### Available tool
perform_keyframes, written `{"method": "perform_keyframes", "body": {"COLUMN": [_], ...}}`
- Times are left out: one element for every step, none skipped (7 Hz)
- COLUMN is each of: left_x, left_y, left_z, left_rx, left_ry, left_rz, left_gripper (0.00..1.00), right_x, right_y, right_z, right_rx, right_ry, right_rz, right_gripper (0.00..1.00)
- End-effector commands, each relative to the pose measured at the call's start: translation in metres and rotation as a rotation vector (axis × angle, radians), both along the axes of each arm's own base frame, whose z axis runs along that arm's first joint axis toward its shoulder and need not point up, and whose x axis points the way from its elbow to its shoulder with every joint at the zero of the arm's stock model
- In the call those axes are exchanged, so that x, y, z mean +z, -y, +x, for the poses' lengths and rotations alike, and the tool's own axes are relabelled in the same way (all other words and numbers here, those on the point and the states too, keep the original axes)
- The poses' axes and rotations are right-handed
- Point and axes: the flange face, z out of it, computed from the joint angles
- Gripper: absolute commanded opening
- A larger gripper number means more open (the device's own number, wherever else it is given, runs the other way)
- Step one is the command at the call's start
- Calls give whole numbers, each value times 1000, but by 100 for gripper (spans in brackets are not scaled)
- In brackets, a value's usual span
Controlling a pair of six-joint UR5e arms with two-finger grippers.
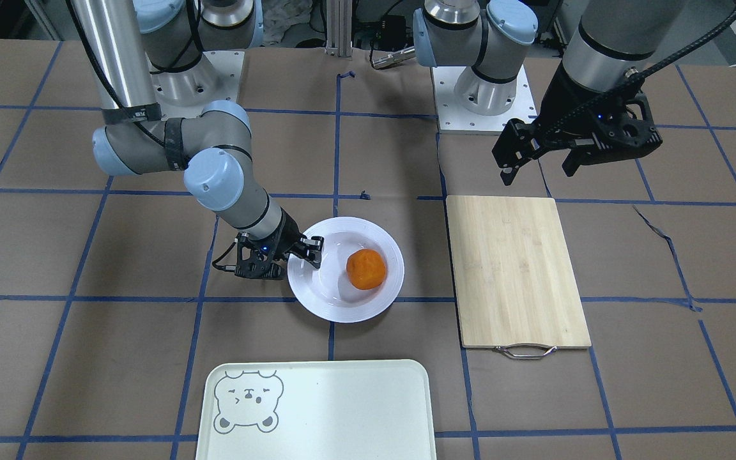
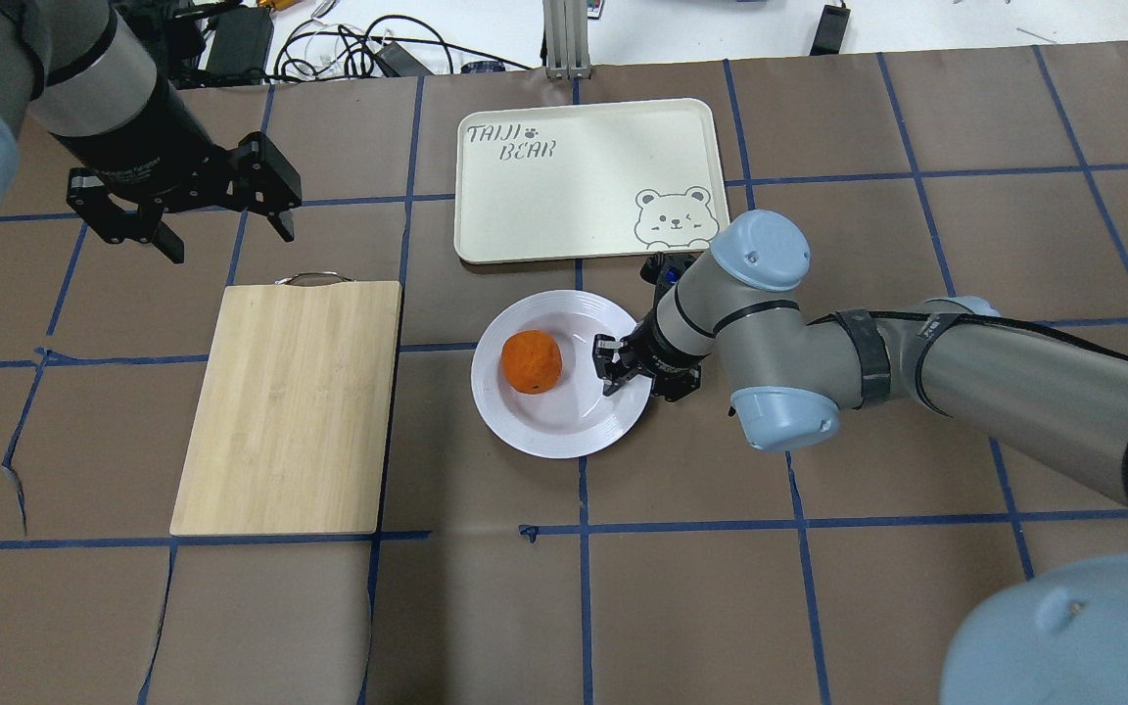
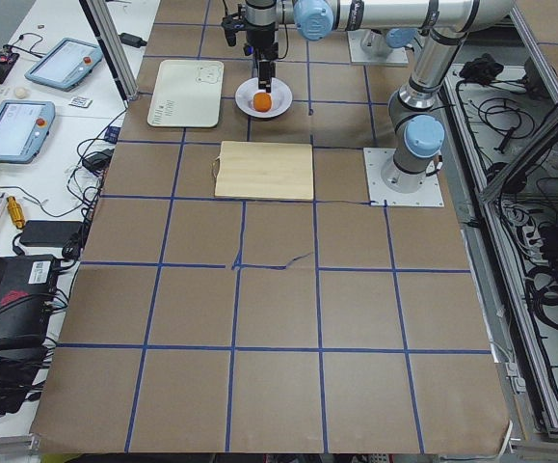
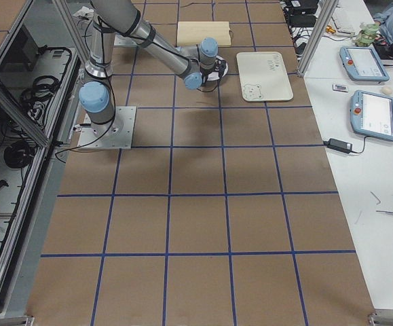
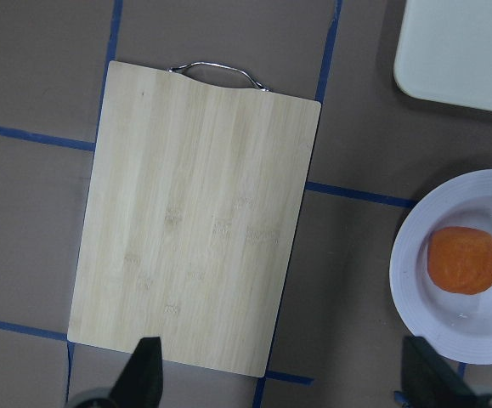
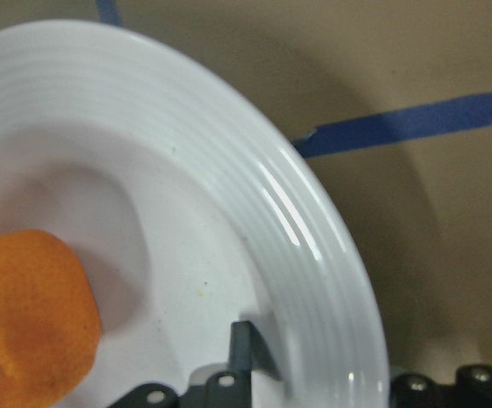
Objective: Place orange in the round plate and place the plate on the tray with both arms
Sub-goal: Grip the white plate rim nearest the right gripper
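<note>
Fingers (image 6: 242, 347) of right gripper (image 2: 613, 367) straddle rim of round white plate (image 2: 564, 443), one inside, other outside. Cannot tell whether they pinch it. Just past inner finger, not touching it, orange (image 2: 531, 361) sits in plate's sunken centre. Plate lies flat on brown table (image 2: 819, 587). Cream bear tray (image 2: 564, 196) lies near gripper, apart from plate. Left gripper (image 2: 229, 240) well away, raised, fingers spread wide, holding nothing. Bamboo cutting board (image 2: 290, 411) lies far below its fingertips.
</note>
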Motion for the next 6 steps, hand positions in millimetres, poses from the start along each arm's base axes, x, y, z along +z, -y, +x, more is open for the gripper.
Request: {"method": "perform_keyframes", "body": {"left_x": [0, 0, -2, -3, -2, -2], "left_y": [0, 0, -1, -1, -2, -2], "left_z": [0, 0, -1, -1, -1, -1], "left_rx": [0, 0, 0, 0, 0, 0], "left_ry": [0, 1, 0, -1, 0, -2], "left_rz": [0, 2, 5, 8, 6, 6], "left_gripper": [100, 100, 100, 100, 100, 100], "right_x": [15, 36, 49, 57, 66, 81], "right_y": [8, 15, 23, 28, 39, 63], "right_z": [-2, -6, -21, -31, -50, -77], "right_rx": [-3, -22, -53, -78, -117, -154], "right_ry": [19, 118, 140, 168, 243, 275], "right_rz": [-32, -48, -64, -73, -82, -131], "right_gripper": [0, 0, 0, 0, 0, 0]}}
